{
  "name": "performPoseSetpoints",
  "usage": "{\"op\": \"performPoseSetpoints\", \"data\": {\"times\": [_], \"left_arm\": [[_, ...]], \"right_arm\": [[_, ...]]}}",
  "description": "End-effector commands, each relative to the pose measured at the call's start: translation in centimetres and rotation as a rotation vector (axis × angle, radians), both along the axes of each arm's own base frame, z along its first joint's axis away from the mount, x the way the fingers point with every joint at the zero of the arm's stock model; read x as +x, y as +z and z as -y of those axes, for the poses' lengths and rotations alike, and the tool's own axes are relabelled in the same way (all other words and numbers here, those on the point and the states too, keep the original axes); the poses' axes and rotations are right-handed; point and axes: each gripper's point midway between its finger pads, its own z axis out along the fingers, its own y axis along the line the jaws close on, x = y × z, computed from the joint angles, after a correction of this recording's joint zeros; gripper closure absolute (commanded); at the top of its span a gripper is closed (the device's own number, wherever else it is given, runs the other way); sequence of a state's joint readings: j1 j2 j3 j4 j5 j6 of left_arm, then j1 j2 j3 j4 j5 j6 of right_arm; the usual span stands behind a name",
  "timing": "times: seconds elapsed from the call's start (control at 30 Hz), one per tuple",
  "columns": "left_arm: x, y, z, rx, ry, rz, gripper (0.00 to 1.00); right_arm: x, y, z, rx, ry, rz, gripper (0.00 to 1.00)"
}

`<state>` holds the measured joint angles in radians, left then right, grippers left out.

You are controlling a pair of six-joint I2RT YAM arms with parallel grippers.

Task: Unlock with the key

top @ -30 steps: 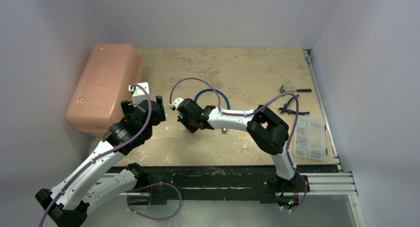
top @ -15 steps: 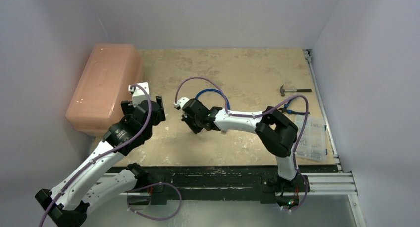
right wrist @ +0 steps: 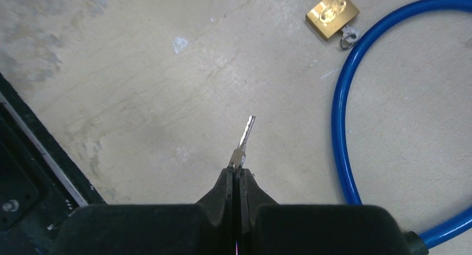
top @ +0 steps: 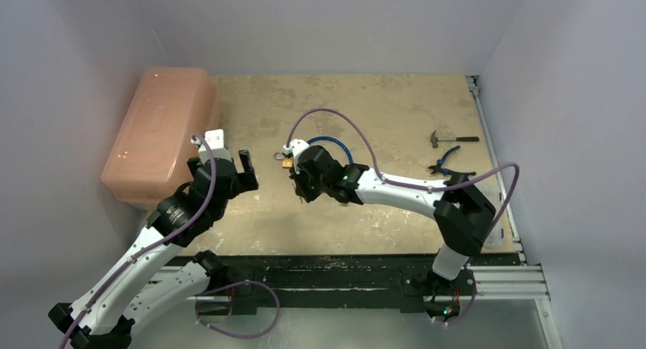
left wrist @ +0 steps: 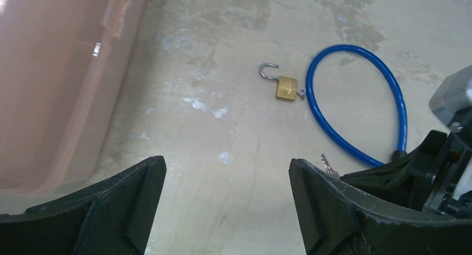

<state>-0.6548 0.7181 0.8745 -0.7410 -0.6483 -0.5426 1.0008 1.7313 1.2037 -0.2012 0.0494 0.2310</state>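
My right gripper (right wrist: 238,171) is shut on a small silver key (right wrist: 245,137), whose blade sticks out past the fingertips above the table. The brass padlock (right wrist: 332,13) lies flat farther ahead, apart from the key, beside a blue cable loop (right wrist: 339,127). From the left wrist the padlock (left wrist: 286,88) shows its shackle (left wrist: 269,70) hooked open, and the key tip (left wrist: 327,165) peeks past my right finger. My left gripper (left wrist: 225,171) stands open and holds nothing, short of the padlock. From above, the padlock (top: 286,163) sits between the left gripper (top: 236,164) and the right gripper (top: 302,187).
A pink lidded bin (top: 160,128) fills the table's left side, close to my left arm. A hammer (top: 449,139) and pliers (top: 449,164) lie at the far right. The black frame rail (top: 320,265) runs along the near edge.
The right arm has risen, with its jaws still shut on the key. The left arm has shifted slightly to the right.
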Motion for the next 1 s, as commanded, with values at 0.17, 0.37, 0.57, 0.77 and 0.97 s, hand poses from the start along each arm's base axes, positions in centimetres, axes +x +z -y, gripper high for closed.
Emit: {"op": "performPoseSetpoints", "data": {"times": [0.17,0.37,0.57,0.77,0.97], "left_arm": [[0.4,2.1,5.8,-0.290,-0.121,-0.045,0.14],[0.4,2.6,8.5,-0.428,-0.180,-0.064,0.16],[0.1,2.7,12.1,-0.595,-0.294,-0.068,0.18],[0.0,4.3,15.0,-0.738,-0.407,-0.041,0.23],[-0.7,6.0,16.6,-0.841,-0.494,-0.023,0.29]], "right_arm": [[-1.7,6.5,1.1,0.249,-0.037,0.041,1.00],[-2.9,9.2,2.6,0.354,-0.054,0.064,1.00],[-3.7,13.0,3.4,0.493,-0.046,0.114,1.00],[-5.3,17.1,4.1,0.635,-0.008,0.139,1.00],[-6.6,19.6,4.6,0.747,0.018,0.143,1.00]]}}
